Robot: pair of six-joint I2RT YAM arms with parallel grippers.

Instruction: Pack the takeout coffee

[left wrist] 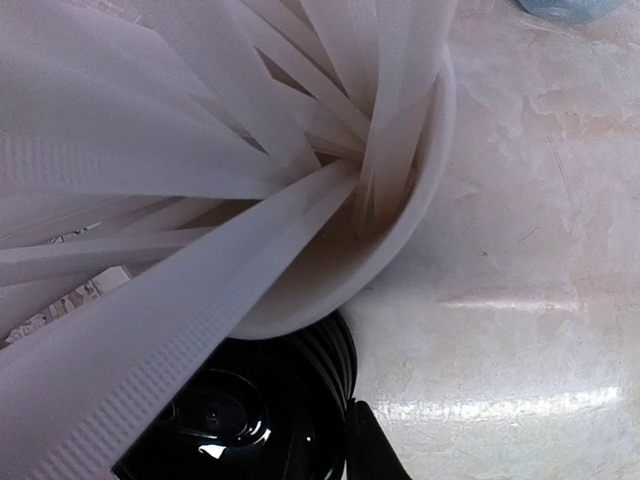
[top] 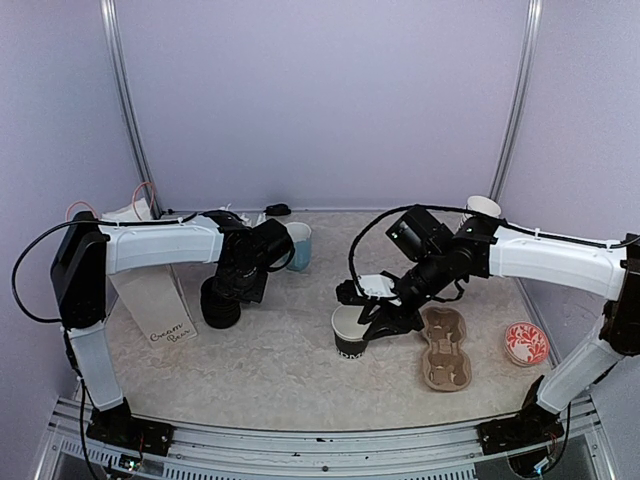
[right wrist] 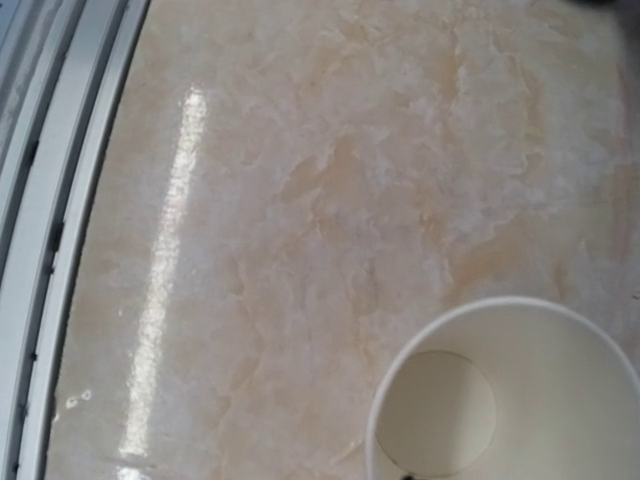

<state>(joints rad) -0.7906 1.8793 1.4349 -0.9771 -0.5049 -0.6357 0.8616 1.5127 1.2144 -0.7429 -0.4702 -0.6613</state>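
Desk [top: 290,350]: pale marbled top, purple walls behind.

Right arm [top: 560,255]: reaches in from the right and angles down toward desk centre. Left arm [top: 160,245]: reaches across the far left.

White paper bag [top: 150,300]: stands at the left and has handwriting on it.

Cardboard cup carrier [top: 446,350]: lies flat right of centre with its wells bare.

Open black paper cup [top: 349,335]: stands upright near desk centre, long axis vertical, white mouth up, no lid. It is just left of the carrier in the overhead view but does not touch it.

Right tool [top: 378,318]: at the far-right side of that cup's rim, between cup and carrier. The wrist view shows the cup's mouth low in frame but no fingers, so I cannot tell whether it is clenched or released.

Second cup [top: 483,207]: white mouth, at the back right behind the right arm. Its outside is hidden.

Light blue mug [top: 299,245]: at the back centre.

Left tool [top: 235,288]: sits at a stack of black lids that has a cup of white sticks [left wrist: 420,200] beside it. Its state cannot be told.

Judgement: the right arm is much the nearer to the open cup. The coming move turns on the carrier lying a short way to the cup's right. The cup must stay upright while it is carried over a well.
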